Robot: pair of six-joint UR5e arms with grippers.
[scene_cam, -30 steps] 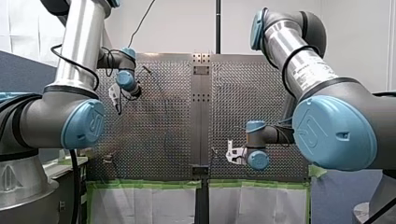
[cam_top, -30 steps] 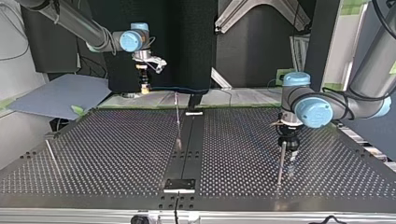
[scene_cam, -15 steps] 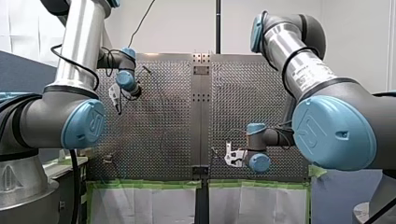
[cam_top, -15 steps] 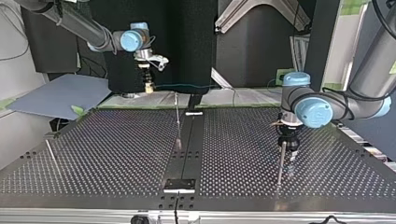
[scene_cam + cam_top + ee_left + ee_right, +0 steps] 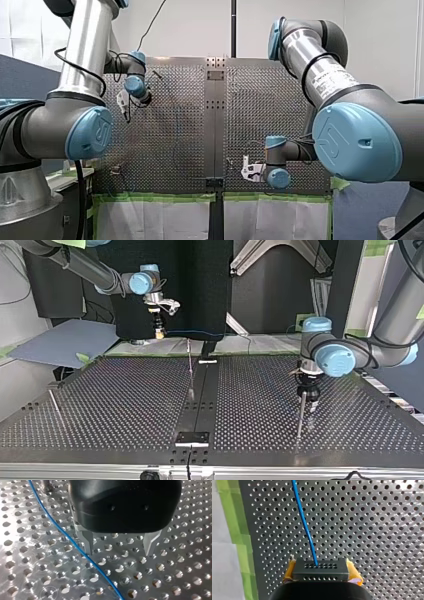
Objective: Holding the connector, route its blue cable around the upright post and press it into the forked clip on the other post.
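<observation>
My right gripper (image 5: 322, 569) is shut on the black connector (image 5: 320, 574), with yellow pads (image 5: 355, 574) on both its sides. The blue cable (image 5: 304, 525) leaves the connector and runs ahead over the perforated table. In the top view my right gripper (image 5: 159, 331) hangs above the far edge, and the cable (image 5: 195, 333) stretches towards the view's right. My left gripper (image 5: 119, 552) is open with nothing between its metal fingers, low over the table; the cable (image 5: 62, 533) passes just outside one finger. It (image 5: 306, 396) stands by a thin upright post (image 5: 300, 415).
A second thin post (image 5: 190, 371) rises at the table's middle, and a third (image 5: 54, 404) leans at the top view's left. Green tape (image 5: 239, 542) and white sheeting border the table near my right gripper (image 5: 245, 171). A grey board (image 5: 60, 342) lies off the far left corner.
My right gripper has moved with the connector a little towards the top view's right, and down in the front view. My left arm has not moved.
</observation>
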